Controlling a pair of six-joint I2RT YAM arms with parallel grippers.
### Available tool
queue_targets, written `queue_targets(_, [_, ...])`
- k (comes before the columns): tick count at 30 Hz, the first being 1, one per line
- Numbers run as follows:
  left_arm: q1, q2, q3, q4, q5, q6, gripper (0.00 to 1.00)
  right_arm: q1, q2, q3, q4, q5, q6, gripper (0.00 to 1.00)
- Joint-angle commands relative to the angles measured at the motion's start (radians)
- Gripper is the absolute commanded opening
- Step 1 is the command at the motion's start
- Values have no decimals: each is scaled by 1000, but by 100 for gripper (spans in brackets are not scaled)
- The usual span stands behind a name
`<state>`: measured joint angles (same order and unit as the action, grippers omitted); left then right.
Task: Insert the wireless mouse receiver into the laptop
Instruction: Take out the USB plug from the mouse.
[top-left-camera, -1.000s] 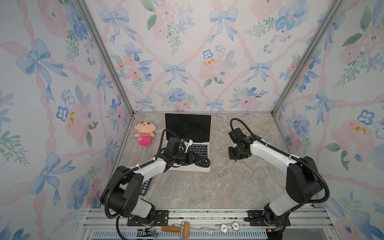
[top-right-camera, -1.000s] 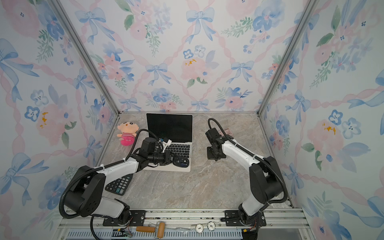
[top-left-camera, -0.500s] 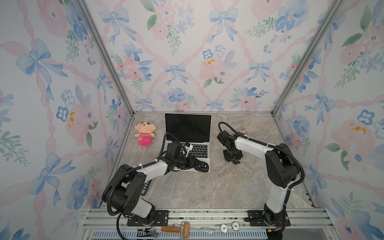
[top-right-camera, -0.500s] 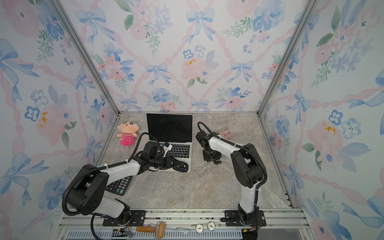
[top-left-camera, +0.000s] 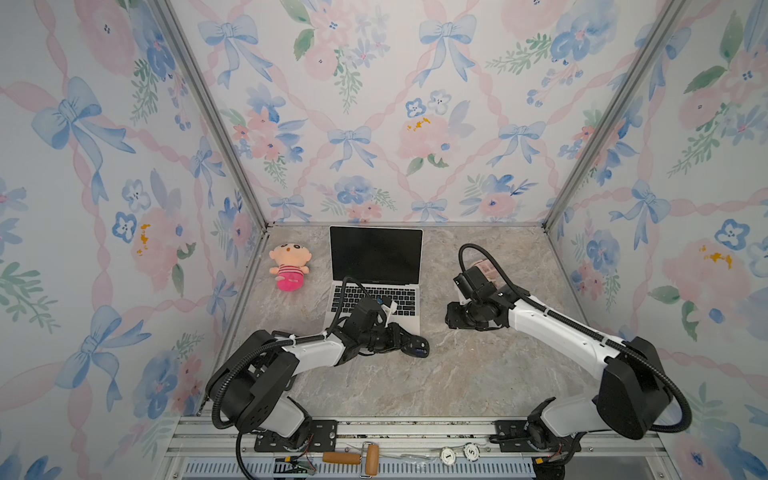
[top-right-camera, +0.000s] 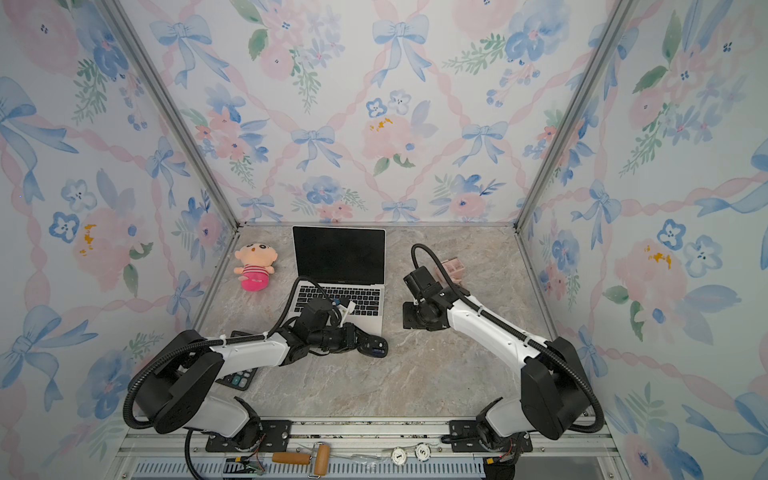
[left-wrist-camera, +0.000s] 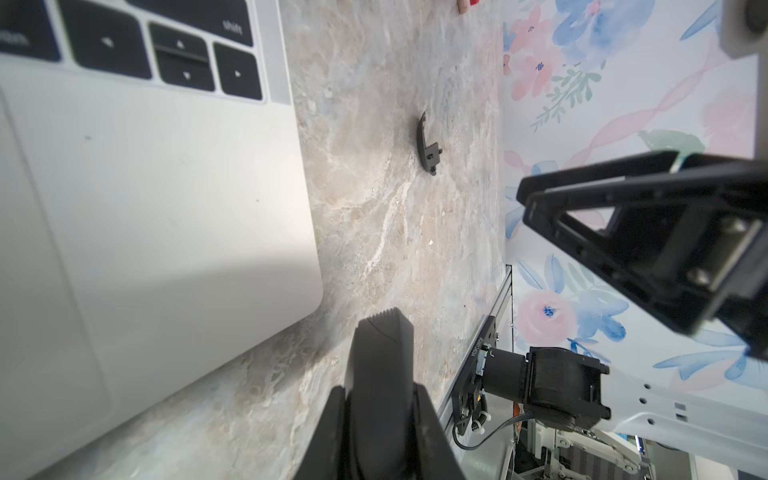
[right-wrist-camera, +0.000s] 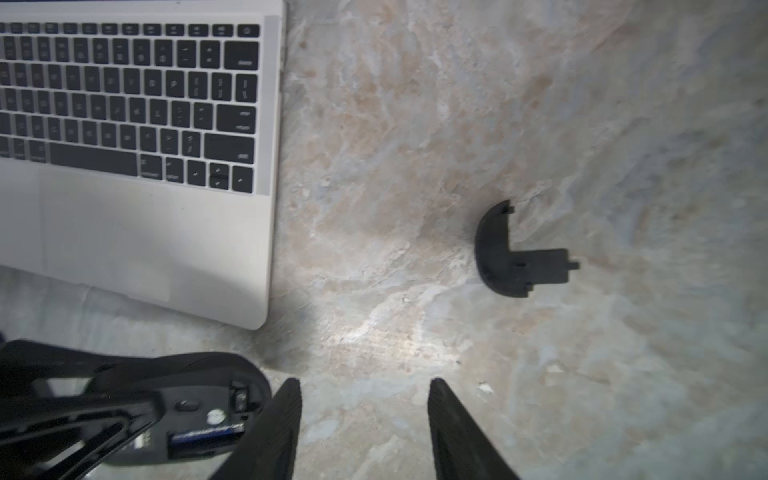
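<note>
The laptop (top-left-camera: 376, 257) (top-right-camera: 338, 257) stands open at the back middle of the table, and its palm rest (left-wrist-camera: 145, 187) (right-wrist-camera: 145, 224) shows in both wrist views. My left gripper (top-left-camera: 405, 340) (top-right-camera: 365, 343) (left-wrist-camera: 380, 399) is shut on the black mouse (top-left-camera: 417, 348) (right-wrist-camera: 199, 415), held underside-up at the laptop's front right corner. A small dark stub (right-wrist-camera: 240, 400) in the mouse's open bay, next to the battery, looks like the wireless mouse receiver. My right gripper (top-left-camera: 451, 320) (right-wrist-camera: 361, 390) hangs open and empty over the table to the right of the laptop.
The curved black mouse cover (right-wrist-camera: 511, 253) (left-wrist-camera: 428, 147) lies loose on the table right of the laptop. A plush doll (top-left-camera: 289, 268) sits left of the laptop, a calculator (top-right-camera: 239, 376) lies under my left arm, and a small pink box (top-right-camera: 451, 266) stands behind my right arm.
My right gripper has gone from shut to open, and its arm has swung in towards the laptop and back out. The left arm still holds the mouse but has brought it lower and towards the front of the table.
</note>
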<state>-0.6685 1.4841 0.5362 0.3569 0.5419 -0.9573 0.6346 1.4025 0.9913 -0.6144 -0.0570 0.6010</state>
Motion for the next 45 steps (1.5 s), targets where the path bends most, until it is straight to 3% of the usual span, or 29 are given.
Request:
queue_targets(1, [-12,-4,-35,113,-33,-85,0,63,-46,-121,240,-179,164,54])
queue_targets(5, [-19,14,-59,146,-13,-115,0,116,-49,-194,372,-233,255,56])
queue_targets(14, [-21,15,-92,145,-23,-120,0,123,30,-247,495,-296,304,54])
queue_targets(45, [-8,93,-105,146,-13,-108,0,143,154,-284,573,-294,350,56])
